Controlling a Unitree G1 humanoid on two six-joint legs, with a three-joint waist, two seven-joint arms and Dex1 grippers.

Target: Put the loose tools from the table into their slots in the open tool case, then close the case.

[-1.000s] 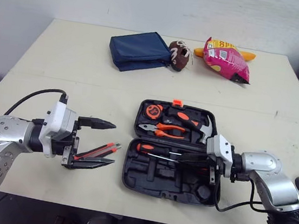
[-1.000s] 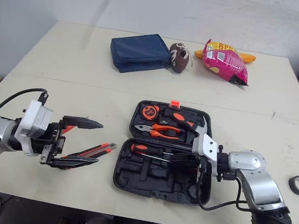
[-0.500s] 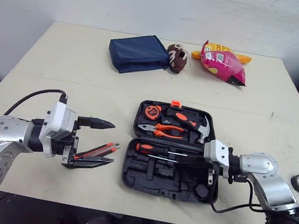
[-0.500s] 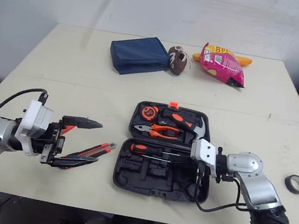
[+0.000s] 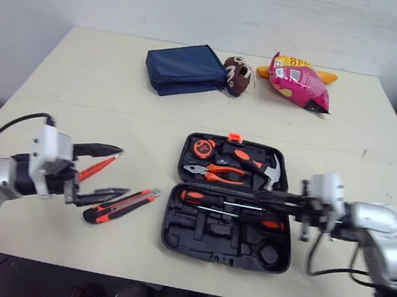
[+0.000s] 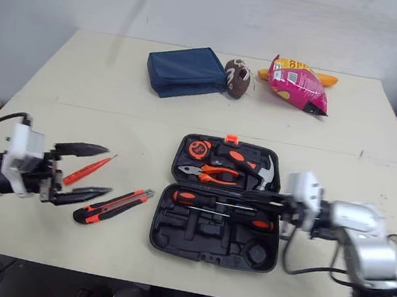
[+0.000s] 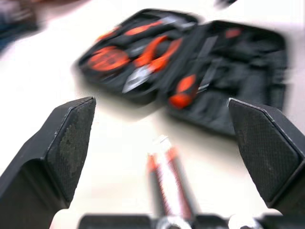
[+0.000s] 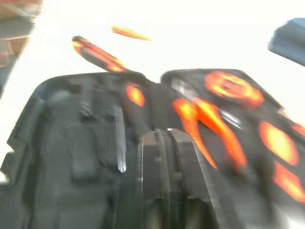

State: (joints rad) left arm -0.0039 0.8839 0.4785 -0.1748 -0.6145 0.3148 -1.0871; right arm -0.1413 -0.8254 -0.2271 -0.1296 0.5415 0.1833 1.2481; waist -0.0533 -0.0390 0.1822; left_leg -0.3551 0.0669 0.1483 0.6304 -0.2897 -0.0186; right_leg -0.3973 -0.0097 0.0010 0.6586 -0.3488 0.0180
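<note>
- Left gripper [image 5: 124,172]: drew back toward the left side of the table [image 5: 82,91] and came off the knife.
- Knife [image 5: 120,205]: previously lay between the left fingers. It ended up clear of them on the table, with the lower fingertip just beside its near end.
- Right gripper [image 5: 269,195]: pulled out to the right from over the lower half of the case [image 5: 172,241]. Its wrist passed beyond the case's right rim, leaving the fingertips reaching in near the hinge line.
- Short screwdriver [image 5: 269,224]: previously under the right gripper. It came to lie uncovered in the case's lower half, its shaft pointing left.
</note>
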